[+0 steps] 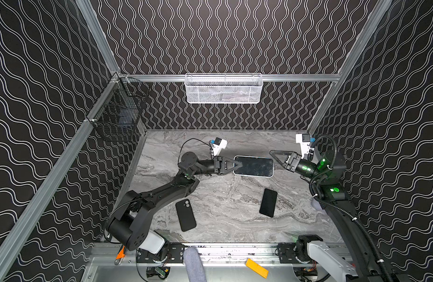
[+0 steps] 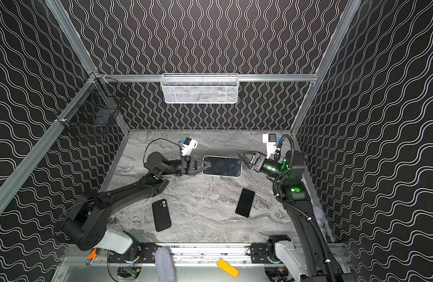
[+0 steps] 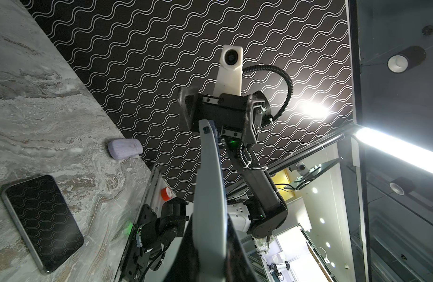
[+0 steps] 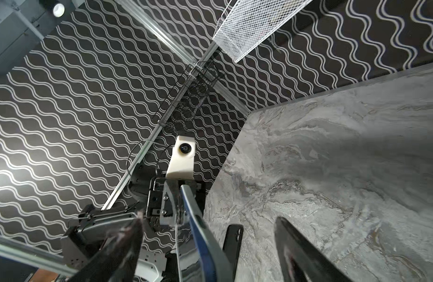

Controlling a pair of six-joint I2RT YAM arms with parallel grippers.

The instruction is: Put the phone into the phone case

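Wavy white lines on black walls (image 1: pixel 39 97) box this cell in. Right at the front edge we've got the metal rail (image 1: pixel 235 251), with a grey padded roll (image 1: pixel 193 265) and a yellow block (image 1: pixel 256 267) just beside it.

Onto the grey marbled counter (image 1: pixel 222 229) now. A black phone case (image 1: pixel 185 214) lies flat on the near left, camera cut-outs showing. Well apart to its right is a black phone (image 1: pixel 268 202), screen up, mirroring the wall pattern in the left wrist view. No arm is touching either one.

Further back, here's the action. The left pincer (image 1: pixel 238 164) is clamped tight on the short end of a pale-rimmed phone (image 1: pixel 255 166). Its dark screen faces up and its long side runs across the counter. Both wrist views show it held clear of the marble.

The right pincer (image 1: pixel 273 153) faces it from the opposite end, turned on its side, jaws spread wide. In the right wrist view the phone's free end sits between the two fingers (image 4: pixel 296 254), and neither is seen touching it.

Behind them, a black wire basket (image 1: pixel 117 114) hangs on the left frame and a white mesh basket (image 1: pixel 223 89) on the back rail.
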